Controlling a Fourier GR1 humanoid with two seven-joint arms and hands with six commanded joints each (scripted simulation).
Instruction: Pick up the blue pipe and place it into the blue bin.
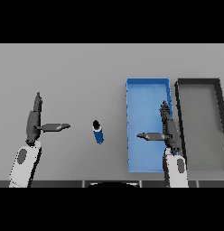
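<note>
Grey table [77, 67] bearing two rectangular containers side by side: one blue bin [130, 135], nothing visible inside, and one dark bin [195, 82] just to its right, its grey floor bare. One blue pipe [98, 132] lies on the table left of the blue bin, apart from it. Left hand [35, 124] at the table's left, right hand [167, 131] above the blue bin; both have straight fingers, thumbs spread, holding nothing.

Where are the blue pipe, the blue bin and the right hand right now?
blue pipe [98, 133]: head view, middle of its blue body.
blue bin [147, 82]: head view, far rim.
right hand [170, 134]: head view, palm, over the bin's right side.
</note>
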